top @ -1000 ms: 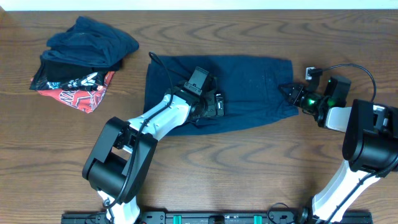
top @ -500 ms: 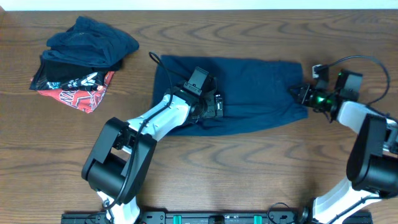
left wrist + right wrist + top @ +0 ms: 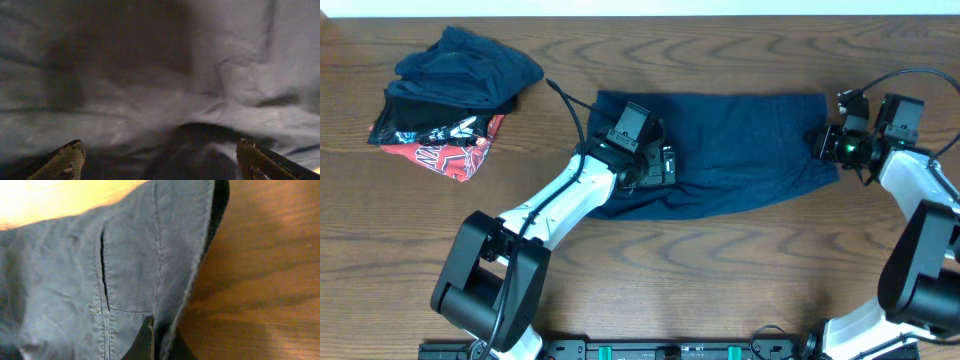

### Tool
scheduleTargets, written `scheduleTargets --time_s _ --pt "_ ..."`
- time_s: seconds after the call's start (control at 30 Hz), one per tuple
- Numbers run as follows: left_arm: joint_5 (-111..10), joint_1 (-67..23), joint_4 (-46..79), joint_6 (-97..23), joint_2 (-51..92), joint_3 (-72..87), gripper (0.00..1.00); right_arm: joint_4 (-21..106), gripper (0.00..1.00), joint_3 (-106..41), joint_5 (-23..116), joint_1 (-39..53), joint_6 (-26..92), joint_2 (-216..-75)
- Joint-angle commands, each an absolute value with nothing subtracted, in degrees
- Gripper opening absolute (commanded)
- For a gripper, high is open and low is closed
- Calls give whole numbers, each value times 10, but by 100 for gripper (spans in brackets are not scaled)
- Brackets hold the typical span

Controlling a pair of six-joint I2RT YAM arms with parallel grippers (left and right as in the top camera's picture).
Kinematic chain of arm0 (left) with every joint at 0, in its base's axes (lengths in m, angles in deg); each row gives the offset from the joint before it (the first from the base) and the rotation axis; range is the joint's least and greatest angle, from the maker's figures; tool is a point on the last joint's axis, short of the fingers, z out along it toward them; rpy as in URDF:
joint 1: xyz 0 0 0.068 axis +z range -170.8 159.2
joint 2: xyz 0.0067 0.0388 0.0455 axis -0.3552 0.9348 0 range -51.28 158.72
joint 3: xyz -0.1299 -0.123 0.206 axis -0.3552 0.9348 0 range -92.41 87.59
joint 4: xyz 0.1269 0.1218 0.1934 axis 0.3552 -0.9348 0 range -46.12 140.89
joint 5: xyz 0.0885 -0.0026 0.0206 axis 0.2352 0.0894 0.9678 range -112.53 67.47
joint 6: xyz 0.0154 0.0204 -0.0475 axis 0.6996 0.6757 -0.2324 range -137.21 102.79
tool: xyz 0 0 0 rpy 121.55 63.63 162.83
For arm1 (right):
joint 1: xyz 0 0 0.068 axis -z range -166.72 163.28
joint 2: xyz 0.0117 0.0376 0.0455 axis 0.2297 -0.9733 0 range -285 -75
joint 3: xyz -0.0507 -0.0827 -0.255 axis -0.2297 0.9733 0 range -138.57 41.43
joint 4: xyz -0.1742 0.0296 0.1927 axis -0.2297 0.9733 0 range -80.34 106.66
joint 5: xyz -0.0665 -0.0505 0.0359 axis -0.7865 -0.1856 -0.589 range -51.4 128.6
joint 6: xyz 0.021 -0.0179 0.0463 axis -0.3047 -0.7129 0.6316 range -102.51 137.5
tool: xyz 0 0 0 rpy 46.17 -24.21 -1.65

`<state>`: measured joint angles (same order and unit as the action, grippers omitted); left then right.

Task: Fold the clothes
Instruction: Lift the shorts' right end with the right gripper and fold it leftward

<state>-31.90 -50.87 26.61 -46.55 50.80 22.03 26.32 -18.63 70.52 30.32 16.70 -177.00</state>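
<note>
Wide plain navy cloth garment point(image 3: 740, 150) lies under the released left hand point(image 3: 660, 166); the right wrist view shows the right hand point(image 3: 152, 341) grasping its hem.

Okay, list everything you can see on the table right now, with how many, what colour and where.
table: one, brown wood, under everything
spread navy garment: one, dark navy, laid out wide across the table's middle
crumpled navy garment: one, dark navy, on top of the pile at far left
red printed garment: one, red with black-and-white print, bottom of that pile
left pincer: one, on a white and black arm, open, over the left part of the spread navy garment
right pincer: one, black, closed on the right edge of the spread navy garment
</note>
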Motion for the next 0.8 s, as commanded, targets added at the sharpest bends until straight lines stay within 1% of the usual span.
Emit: scheduleTargets --time_s 0.0,0.13,0.27,0.33,0.47,0.77 --pt "-253 -493 228 -483 504 222 98 285 1 -227 687 300 140 -1716" --pt "-238 -460 189 -497 504 222 98 343 1 -268 595 297 138 -1672" --pt "-256 -440 185 -496 504 222 98 397 1 -310 585 292 118 -1648" --pt "-263 -439 185 -496 504 222 98 426 1 -329 585 274 108 -1644" --pt "-264 -440 185 -497 505 222 98 449 1 -340 575 206 102 -1644" --pt "-264 -440 159 -497 505 225 98 437 1 -340 429 20 176 -1676"
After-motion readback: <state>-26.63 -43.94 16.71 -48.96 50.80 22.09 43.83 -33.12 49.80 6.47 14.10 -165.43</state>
